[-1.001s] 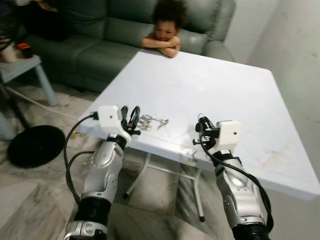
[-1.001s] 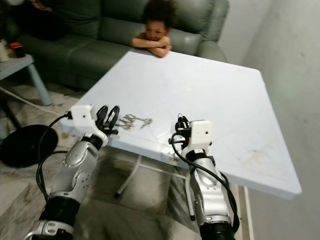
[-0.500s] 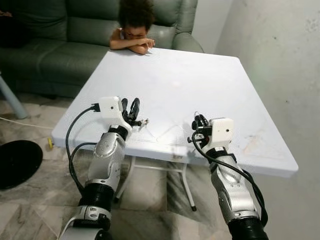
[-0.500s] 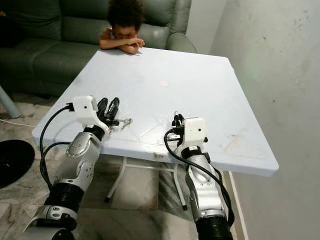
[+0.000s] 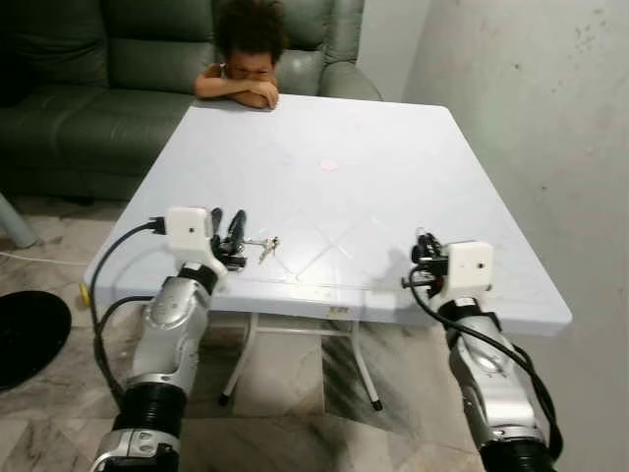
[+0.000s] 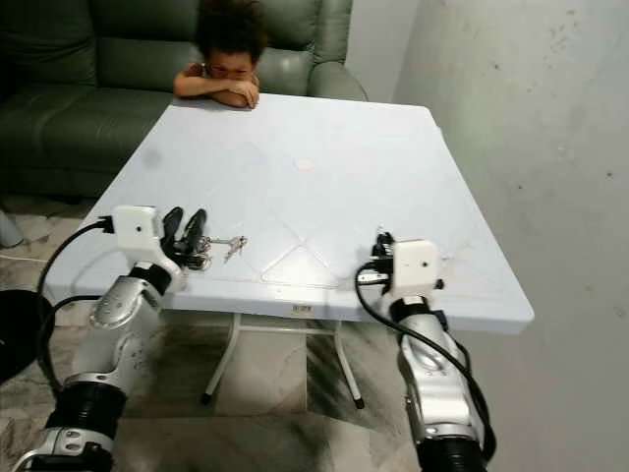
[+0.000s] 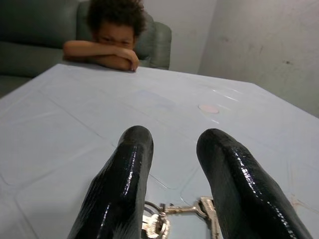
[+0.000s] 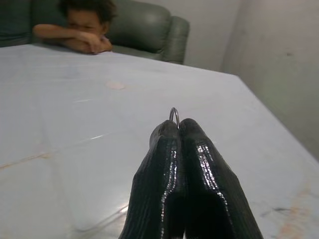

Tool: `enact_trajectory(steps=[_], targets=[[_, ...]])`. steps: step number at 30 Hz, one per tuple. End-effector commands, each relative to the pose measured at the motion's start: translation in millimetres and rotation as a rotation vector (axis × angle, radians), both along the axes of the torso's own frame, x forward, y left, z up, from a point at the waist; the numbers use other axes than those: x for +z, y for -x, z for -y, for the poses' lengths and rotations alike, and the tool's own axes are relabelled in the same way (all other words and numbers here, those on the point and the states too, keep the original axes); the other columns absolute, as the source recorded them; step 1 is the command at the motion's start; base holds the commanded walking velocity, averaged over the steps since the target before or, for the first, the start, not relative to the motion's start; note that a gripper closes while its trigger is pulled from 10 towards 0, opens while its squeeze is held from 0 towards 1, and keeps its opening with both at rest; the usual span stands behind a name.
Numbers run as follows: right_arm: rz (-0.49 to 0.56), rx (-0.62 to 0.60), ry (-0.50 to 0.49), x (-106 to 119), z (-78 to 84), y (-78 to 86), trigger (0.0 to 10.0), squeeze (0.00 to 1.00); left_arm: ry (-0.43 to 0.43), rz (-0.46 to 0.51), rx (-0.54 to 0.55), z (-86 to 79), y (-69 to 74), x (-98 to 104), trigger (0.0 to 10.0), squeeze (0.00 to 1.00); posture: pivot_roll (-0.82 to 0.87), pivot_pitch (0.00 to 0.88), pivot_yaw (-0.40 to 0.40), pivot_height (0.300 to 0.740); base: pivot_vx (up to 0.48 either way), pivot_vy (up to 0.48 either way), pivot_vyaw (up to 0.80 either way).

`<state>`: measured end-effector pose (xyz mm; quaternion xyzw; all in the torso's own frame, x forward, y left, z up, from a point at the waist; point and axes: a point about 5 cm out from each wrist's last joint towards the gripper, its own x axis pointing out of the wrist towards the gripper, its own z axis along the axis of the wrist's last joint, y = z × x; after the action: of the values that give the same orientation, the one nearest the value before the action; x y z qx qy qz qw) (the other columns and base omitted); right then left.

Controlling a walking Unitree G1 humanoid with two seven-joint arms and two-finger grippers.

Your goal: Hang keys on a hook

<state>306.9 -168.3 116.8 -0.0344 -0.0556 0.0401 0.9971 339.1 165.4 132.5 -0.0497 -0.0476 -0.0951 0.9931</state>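
A small bunch of keys [image 5: 263,246] lies on the white table [image 5: 393,177] near its front left edge. My left gripper [image 5: 228,218] is open just above them, its two fingers pointing level out over the bunch. In the left wrist view the keys [image 7: 179,216] lie low between the open fingers [image 7: 133,149], apart from both. My right gripper [image 5: 425,246] hovers over the front right part of the table, shut. In the right wrist view a thin metal loop [image 8: 174,113] pokes out from between its fingertips [image 8: 192,130].
A person [image 5: 241,84] leans with folded arms on the table's far edge, in front of a grey-green sofa [image 5: 79,88]. A bare wall [image 5: 531,118] runs close along the table's right side. A black round object [image 5: 29,334] lies on the floor at the left.
The whole view has swung and now faces the table squarely, so the camera moved. The keys stay on the table below the open left gripper; the right gripper stays shut.
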Motion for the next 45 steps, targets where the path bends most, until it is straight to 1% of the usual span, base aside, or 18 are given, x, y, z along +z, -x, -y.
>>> enact_trajectory(steps=[1, 2, 4, 9, 12, 14, 15, 16, 18, 24, 27, 38, 42, 45], targets=[[0.015, -0.01, 0.005, 3, 5.0, -0.7, 10.0, 0.0, -0.003, 0.01, 0.0, -0.1, -1.1, 5, 10.0, 0.0, 0.08, 0.0, -0.033, 0.74, 0.0, 0.0, -0.63], [0.016, -0.016, 0.0, 4, 6.6, -1.7, 10.0, 0.0, 0.015, 0.017, 0.025, -2.1, -3.2, 8, 10.0, 0.0, 0.08, 0.0, -0.033, 0.74, 0.0, 0.0, -0.64], [0.017, -0.017, 0.0, 5, 6.2, -1.9, 10.0, 0.0, 0.023, 0.018, 0.032, -2.4, -3.7, 10, 10.0, 0.0, 0.08, 0.0, -0.033, 0.74, 0.0, 0.0, -0.64], [0.024, -0.003, -0.011, 6, -3.7, -3.4, 10.0, 0.0, 0.028, 0.018, 0.019, 6.6, -5.5, 11, 10.0, 0.0, 0.08, 0.0, -0.03, 0.74, 0.0, 0.0, -0.64], [0.024, 0.001, -0.013, 6, -5.9, -3.0, 10.0, 0.0, 0.034, 0.021, 0.013, 10.0, -5.6, 11, 10.0, 0.0, 0.08, 0.0, -0.032, 0.74, 0.0, 0.0, -0.64], [0.019, 0.007, -0.017, 4, -8.7, -2.2, 10.0, 0.0, 0.038, 0.023, 0.004, 15.9, -6.1, 12, 10.0, 0.0, 0.08, 0.0, -0.037, 0.74, 0.0, 0.0, -0.64], [0.019, 0.007, -0.017, 4, -8.7, -2.2, 10.0, 0.0, 0.038, 0.023, 0.004, 15.9, -6.1, 12, 10.0, 0.0, 0.08, 0.0, -0.037, 0.74, 0.0, 0.0, -0.64], [0.015, 0.014, -0.02, 3, -11.7, -1.1, 10.0, 0.0, 0.039, 0.028, -0.01, 23.2, -6.1, 12, 10.0, 0.0, 0.08, 0.0, -0.037, 0.74, 0.0, 0.0, -0.64], [0.016, 0.016, -0.022, 3, -12.1, -0.3, 10.0, 0.0, 0.045, 0.03, -0.021, 26.6, -5.5, 12, 10.0, 0.0, 0.08, 0.0, -0.037, 0.74, 0.0, 0.0, -0.63], [0.009, 0.013, -0.025, 0, -10.9, 1.3, 10.0, 0.0, 0.038, 0.025, -0.021, 23.9, -4.3, 10, 10.0, 0.0, 0.08, 0.0, -0.041, 0.74, 0.0, 0.0, -0.64], [0.03, 0.04, -0.048, 2, -13.2, 3.0, 10.0, 0.0, 0.032, 0.024, -0.016, 21.4, -4.2, 10, 10.0, 0.0, 0.08, 0.0, -0.043, 0.74, 0.0, 0.0, 0.0], [0.054, 0.073, -0.023, 6, -13.9, 3.6, 10.0, 0.0, 0.049, 0.03, -0.01, 24.7, -3.2, 10, 10.0, 0.0, 0.09, 0.0, -0.06, 0.74, 0.0, 0.0, 0.0], [0.022, 0.046, -0.019, 5, -9.3, -2.1, 10.0, 0.0, 0.066, 0.031, 0.004, 24.3, -4.6, 11, 10.0, 0.0, 0.09, 0.0, -0.065, 0.74, 0.0, 0.0, 0.0], [0.024, 0.047, -0.038, 9, -9.2, -6.1, 10.0, 0.0, 0.073, 0.022, 0.022, 21.8, -7.7, 12, 10.0, 0.0, 0.09, 0.0, -0.068, 0.74, 0.0, 0.0, -0.68]])
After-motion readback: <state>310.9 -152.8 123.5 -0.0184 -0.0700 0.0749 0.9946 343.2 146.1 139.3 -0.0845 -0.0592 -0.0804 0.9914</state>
